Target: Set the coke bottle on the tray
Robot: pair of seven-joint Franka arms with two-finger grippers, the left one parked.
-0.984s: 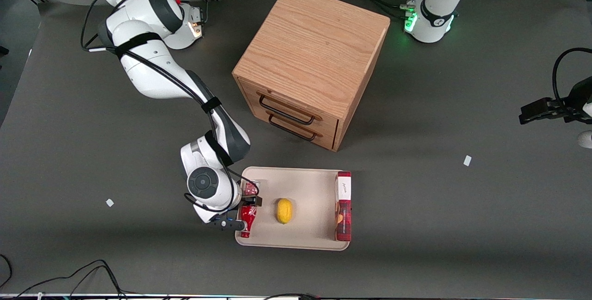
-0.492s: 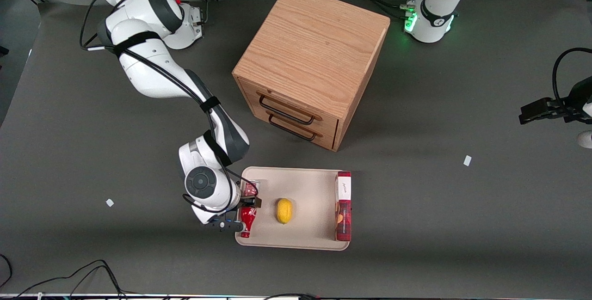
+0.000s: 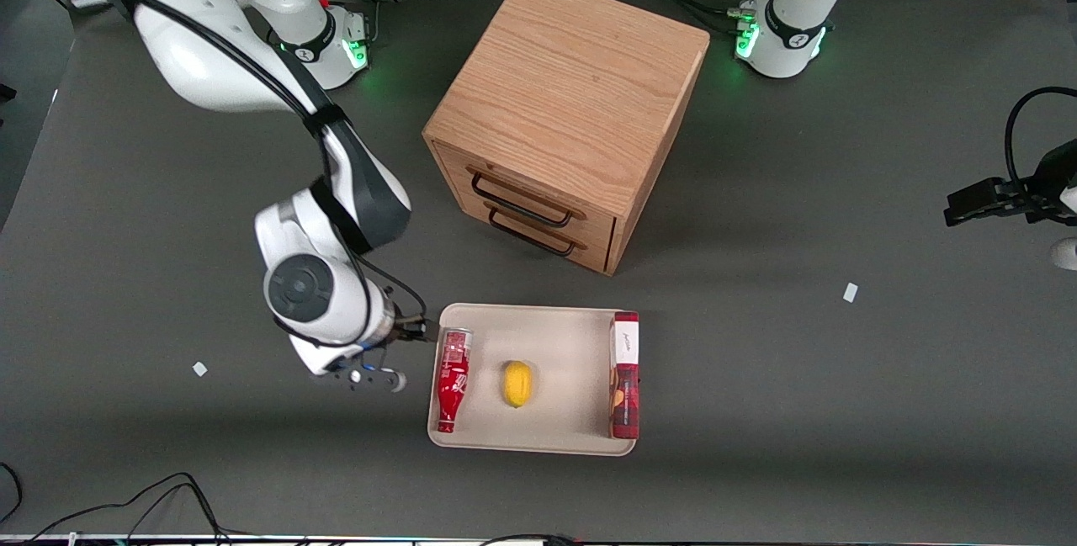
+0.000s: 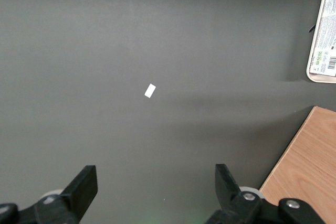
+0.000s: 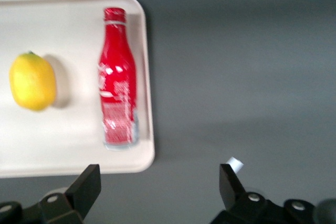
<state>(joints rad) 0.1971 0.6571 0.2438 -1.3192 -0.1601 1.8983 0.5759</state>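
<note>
gripper (image 5: 160, 195) hangs over bare table just beside the tray (image 3: 555, 327), its fingers spread wide and holding nothing. coke bottle (image 3: 452, 379) lies flat on the tray along its edge nearest the gripper, then a lemon (image 3: 517, 383), then a red box (image 3: 624, 373).
</note>
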